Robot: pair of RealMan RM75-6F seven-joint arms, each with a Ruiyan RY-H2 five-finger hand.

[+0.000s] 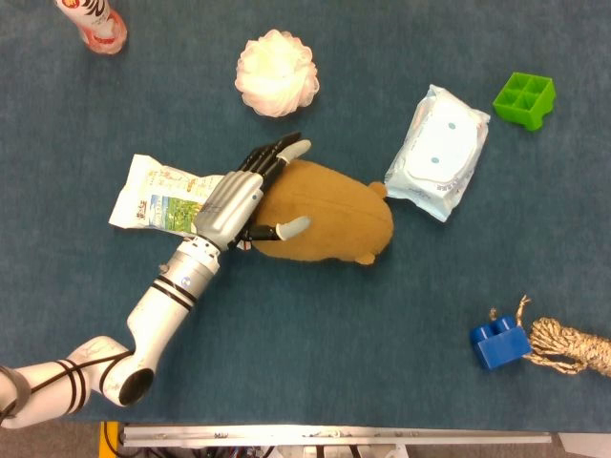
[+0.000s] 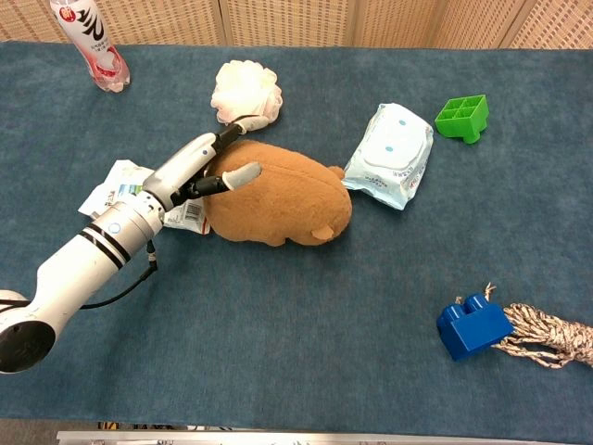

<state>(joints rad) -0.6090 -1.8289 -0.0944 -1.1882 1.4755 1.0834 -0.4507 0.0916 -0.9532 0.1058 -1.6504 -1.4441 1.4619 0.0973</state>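
Far left, top edge: bottle [image 1: 93, 23], cut off by the frame in head view. Left hand [image 1: 234, 199] lies on the left end of the brown plush toy [image 1: 329, 212], fingers [image 1: 284, 151] spread and laid over its upper edge, thumb tip resting on its side; touching it, but can't tell whether it really grips. Chest view agrees: left hand [image 2: 193, 171] draped over the plush [image 2: 278, 204]. Plush sits mid-bench, left of centre, on the blue bench [image 1: 334, 324]. Under the wrist and just left of the plush: flat snack packet [image 1: 158, 194], partly covered by the hand. Above the plush, apart from it: white bath pouf [image 1: 277, 72]. Right of the plush, just beside its far end: wet-wipes pack [image 1: 438, 152]. Further right: green block tray [image 1: 524, 98]. Lower right: blue brick [image 1: 498, 344] touching a rope bundle [image 1: 571, 346], the rope cut off at the edge. Right hand shows in neither view.
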